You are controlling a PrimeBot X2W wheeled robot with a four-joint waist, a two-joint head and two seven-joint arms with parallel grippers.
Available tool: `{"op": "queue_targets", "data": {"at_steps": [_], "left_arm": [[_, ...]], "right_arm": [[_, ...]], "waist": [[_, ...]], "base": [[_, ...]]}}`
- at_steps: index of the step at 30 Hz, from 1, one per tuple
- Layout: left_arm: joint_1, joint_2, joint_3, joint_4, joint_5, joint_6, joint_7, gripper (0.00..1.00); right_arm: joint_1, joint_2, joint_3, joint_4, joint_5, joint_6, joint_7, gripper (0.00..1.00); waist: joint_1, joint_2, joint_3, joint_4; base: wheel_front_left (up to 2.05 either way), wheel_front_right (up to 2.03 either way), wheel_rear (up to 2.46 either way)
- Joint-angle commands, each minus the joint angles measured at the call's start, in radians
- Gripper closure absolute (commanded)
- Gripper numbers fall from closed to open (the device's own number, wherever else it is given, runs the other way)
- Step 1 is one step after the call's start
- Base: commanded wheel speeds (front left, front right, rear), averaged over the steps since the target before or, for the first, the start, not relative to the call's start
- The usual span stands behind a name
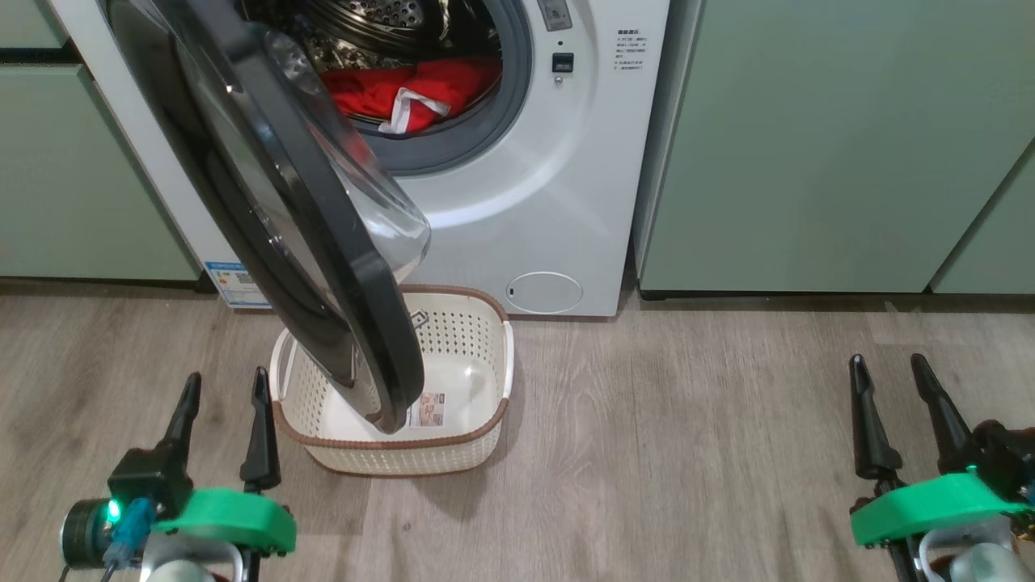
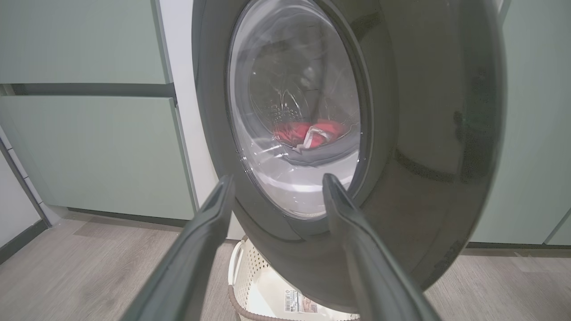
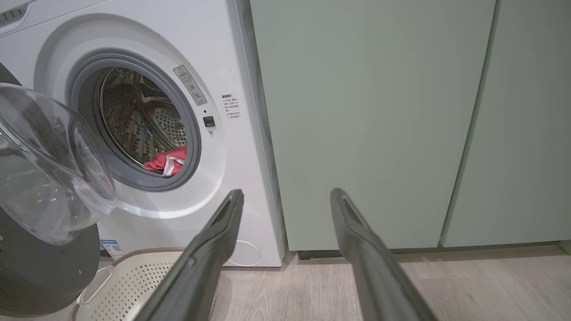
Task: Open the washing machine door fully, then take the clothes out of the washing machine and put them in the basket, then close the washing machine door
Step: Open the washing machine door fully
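Left tool (image 1: 226, 376) and right tool (image 1: 886, 360) both hang spread apart, empty. The clothes (image 1: 404, 93) lie low in the washing machine (image 1: 517, 202), past the part-open washing machine door (image 1: 323, 267) overhanging the basket (image 1: 477, 347). Soft, light and limp, they look best pinched at a raised fold; the heap's long axis runs across the drum mouth.

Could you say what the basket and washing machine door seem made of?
The basket: likely matte cream plastic, given its moulded perforated walls. The washing machine door: glossy black ring, probably plastic, around a clear see-through bowl, glass by its look.
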Motion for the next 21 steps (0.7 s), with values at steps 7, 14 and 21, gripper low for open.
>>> {"op": "queue_targets", "data": {"at_steps": [7, 14, 21], "left_arm": [[-0.041, 0.011, 0.015, 0.003, -0.007, -0.006, -0.006, 0.49], [-0.119, 0.011, 0.042, -0.019, -0.077, 0.013, -0.006, 1.00], [-0.256, 0.011, -0.007, -0.211, -0.112, 0.064, 0.004, 1.00]], "right_arm": [[-0.021, -0.009, 0.015, -0.020, -0.011, 0.007, -0.009, 0.00], [-0.019, -0.007, 0.011, -0.009, -0.013, 0.007, -0.009, 0.00], [-0.014, -0.009, 0.009, -0.003, -0.010, 0.007, -0.009, 0.00]], "waist": [[0.0001, 0.0000, -0.003, 0.000], [0.0001, 0.0000, 0.000, 0.002], [0.0001, 0.0000, 0.003, 0.009]], "base": [[0.00, 0.00, 0.00], [0.00, 0.00, 0.00], [0.00, 0.00, 0.00]]}}
